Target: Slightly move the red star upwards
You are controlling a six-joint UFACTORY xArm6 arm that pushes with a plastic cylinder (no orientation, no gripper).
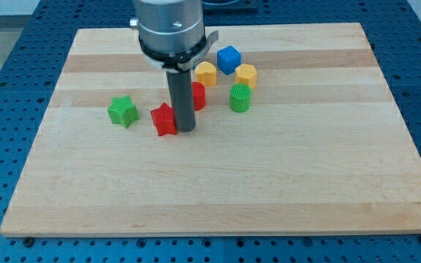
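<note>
Wooden board (283,190) fills the view, with blue pegboard around its edges. On it my tip (186,130) rests, the lower end of a plain dark rod with nothing to open or close, so it holds nothing and can only push.

Just to the view's left of my tip, touching or nearly touching it, sits the red star (164,120). That is the relation that matters: the star lies sideways from my tip, not above it. To send the star toward the view's top, my tip needs to stand on the star's bottom side, and right now it stands at the star's right flank, about level with its lower edge. A push from here would, as I judge it, drive the star leftward rather than upward. So the next move probably calls for a small swing round below the star before pressing up.

Directly behind the rod, toward the view's top from my tip, a second red block (198,96) shows partly; it looks like a cylinder. Farther up and to the right of my tip are a yellow block (206,73), a blue cube (229,58), another yellow block (246,74) and a green ribbed block (240,98). Well to the left of my tip, beyond the red star, lies a green star (123,111), which is clear of an upward path.
</note>
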